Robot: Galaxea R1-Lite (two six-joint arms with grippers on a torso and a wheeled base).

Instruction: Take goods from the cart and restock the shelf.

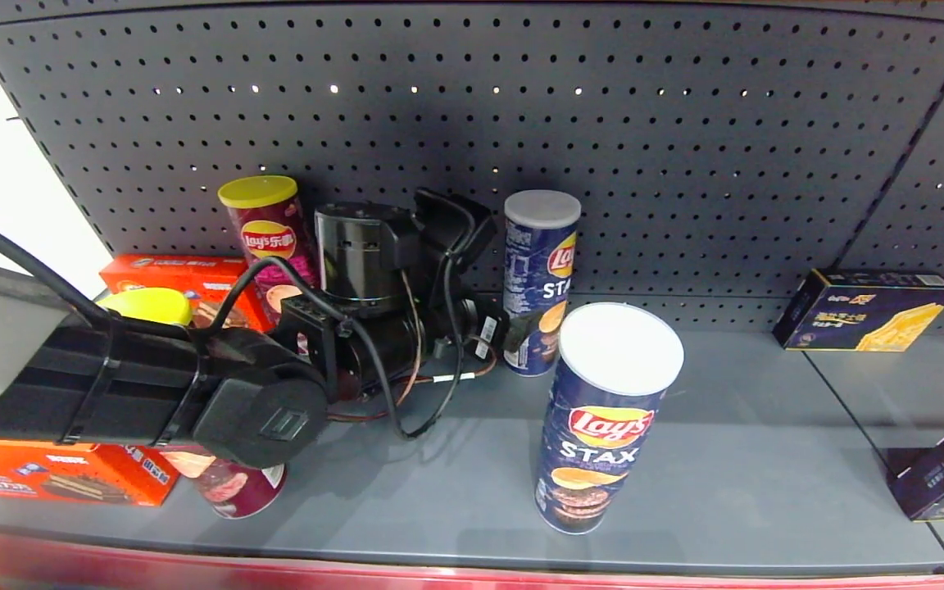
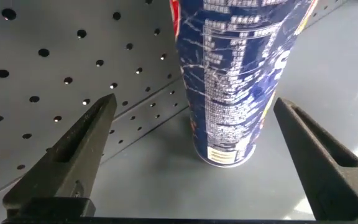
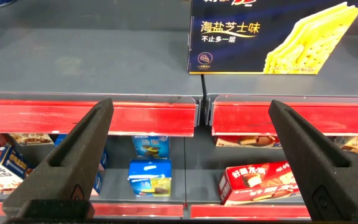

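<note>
Can (image 2: 236, 68) btw spread jaws of L gripper (image 2: 194, 106), clear of both.

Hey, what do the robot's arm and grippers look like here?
The left arm is matte black, with a boxy link, a round joint cap and a cylindrical wrist housing. Black cables loop along it, and it carries small white labels. The left gripper and right gripper each have two black, wedge-shaped, tapering fingers.
</note>
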